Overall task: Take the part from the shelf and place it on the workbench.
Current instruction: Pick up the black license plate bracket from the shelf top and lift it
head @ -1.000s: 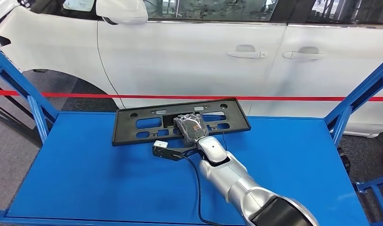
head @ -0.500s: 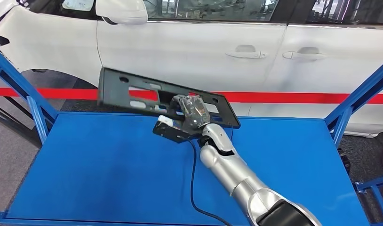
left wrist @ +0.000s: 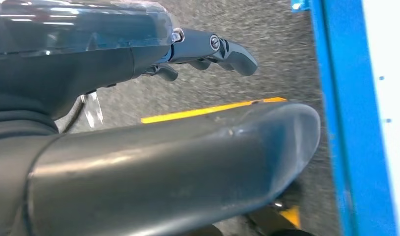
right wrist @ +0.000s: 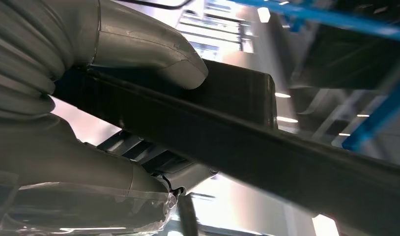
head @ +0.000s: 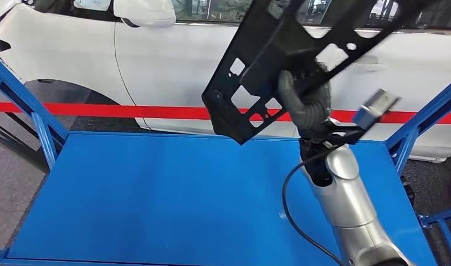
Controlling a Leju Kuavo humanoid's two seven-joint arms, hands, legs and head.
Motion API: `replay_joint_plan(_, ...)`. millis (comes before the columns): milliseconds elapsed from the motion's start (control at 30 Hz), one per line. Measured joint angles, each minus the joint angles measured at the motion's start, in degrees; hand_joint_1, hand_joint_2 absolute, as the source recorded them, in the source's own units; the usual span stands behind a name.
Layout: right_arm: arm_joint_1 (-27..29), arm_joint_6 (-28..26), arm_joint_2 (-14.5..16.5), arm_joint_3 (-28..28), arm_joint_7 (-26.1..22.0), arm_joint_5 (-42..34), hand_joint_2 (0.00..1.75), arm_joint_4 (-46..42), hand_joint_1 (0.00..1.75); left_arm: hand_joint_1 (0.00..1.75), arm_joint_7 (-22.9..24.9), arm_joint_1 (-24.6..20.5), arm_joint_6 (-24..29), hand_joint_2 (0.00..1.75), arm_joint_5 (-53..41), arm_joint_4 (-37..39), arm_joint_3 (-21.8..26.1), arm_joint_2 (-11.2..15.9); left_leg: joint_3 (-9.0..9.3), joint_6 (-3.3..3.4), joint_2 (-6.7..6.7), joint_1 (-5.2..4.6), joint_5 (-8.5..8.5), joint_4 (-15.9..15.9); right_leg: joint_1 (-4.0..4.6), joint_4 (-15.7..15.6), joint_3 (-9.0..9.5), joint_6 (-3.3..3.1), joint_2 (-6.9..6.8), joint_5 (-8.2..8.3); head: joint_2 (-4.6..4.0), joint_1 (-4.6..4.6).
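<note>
One hand (head: pixel 305 102) grips part (head: pixel 251 72); thumb prob. atop.

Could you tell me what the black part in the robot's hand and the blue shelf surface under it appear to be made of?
The black part looks like moulded plastic with a matte finish: thin, with cut-out slots and holes and barely any shine. The right hand holds it raised above the shelf. The blue shelf surface looks like painted sheet metal, smooth and evenly coloured with a soft sheen, though a laminate cannot be ruled out.
</note>
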Motion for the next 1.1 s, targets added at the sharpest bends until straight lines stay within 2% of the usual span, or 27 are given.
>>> replay_joint_plan(100,5.7,0.5,-1.6,-1.5,-3.4,0.7,1.75,-6.6,1.75,0.0,-4.3,0.0,-1.5,1.75,1.3,0.0,1.1,0.0,0.14,0.05,0.0,0.0,-0.15,0.0,0.01,0.0,0.14,0.02,0.0,-0.12,0.0,0.0)
replay_joint_plan(233,13.4,0.4,-2.7,-2.3,-6.3,3.4,1.75,-11.8,1.75,0.0,-9.7,-0.2,-1.7,1.75,1.4,0.0,1.9,-0.3,0.26,0.05,0.01,0.0,-0.25,0.0,0.02,0.0,0.27,0.0,0.01,-0.21,0.0,-0.01)
replay_joint_plan(367,17.8,0.0,-3.1,-3.2,-7.1,4.7,1.75,-13.5,1.75,0.0,-13.2,-1.0,0.2,1.75,1.3,0.0,2.1,-0.8,0.31,0.05,0.01,0.0,-0.25,0.0,0.01,0.0,0.33,0.01,0.01,-0.23,0.0,0.0)
replay_joint_plan(567,22.1,1.7,-3.2,-4.5,-7.6,5.6,1.75,-12.8,1.75,0.0,-11.6,-1.5,-6.1,1.75,3.9,0.0,3.7,-1.0,0.37,0.05,0.01,0.01,-0.25,0.0,0.01,0.0,0.4,0.01,0.01,-0.23,0.0,-0.01)
replay_joint_plan(767,24.1,1.9,-3.2,-5.1,-7.8,6.3,1.75,-12.0,1.75,0.0,-11.1,-1.5,-6.2,1.75,4.4,0.0,4.3,-1.0,0.37,0.05,0.02,0.01,-0.25,0.0,0.0,0.0,0.4,0.02,0.01,-0.25,0.0,-0.01)
replay_joint_plan(1100,26.4,2.2,-2.9,-6.1,-8.2,7.4,1.75,-11.5,1.75,0.0,-13.6,-1.4,-7.5,1.75,6.6,0.0,5.7,-1.0,0.37,0.05,0.02,0.01,-0.26,-0.1,0.0,0.0,0.41,0.06,0.01,-0.28,0.0,-0.01)
